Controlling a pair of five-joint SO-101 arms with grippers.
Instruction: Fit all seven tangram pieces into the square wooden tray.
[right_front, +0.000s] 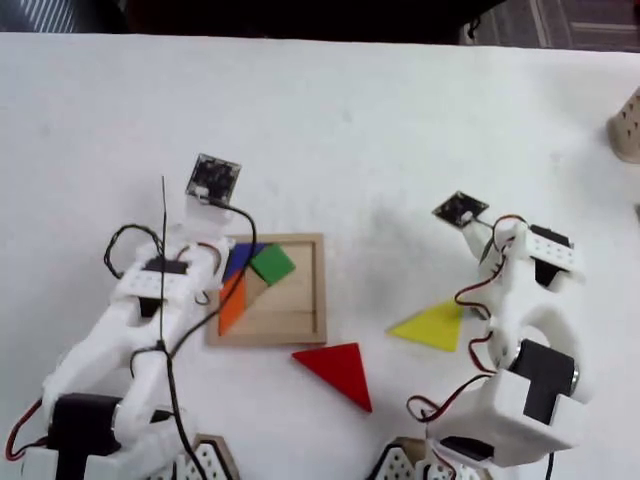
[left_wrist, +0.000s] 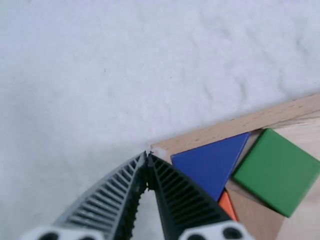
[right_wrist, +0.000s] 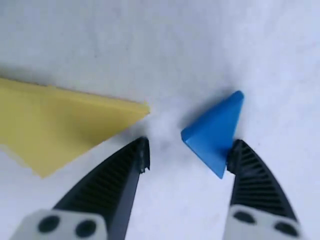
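Observation:
The square wooden tray (right_front: 300, 335) holds a dark blue triangle (right_front: 238, 261), a green square (right_front: 272, 264) and an orange piece (right_front: 232, 303). My left gripper (left_wrist: 148, 157) is shut, and its tips rest at the tray's corner (left_wrist: 165, 148) beside the dark blue triangle (left_wrist: 210, 162) and green square (left_wrist: 275, 170). My right gripper (right_wrist: 190, 150) is open on the table. A small blue triangle (right_wrist: 215, 132) lies between its fingers, against one of them. The yellow triangle (right_wrist: 60, 125) lies just outside the other finger. A red triangle (right_front: 338, 370) sits in front of the tray.
The yellow triangle (right_front: 430, 325) lies on the white table between the tray and the right arm (right_front: 520, 260). A pale perforated object (right_front: 628, 125) stands at the far right edge. Both arm bases stand along the front edge.

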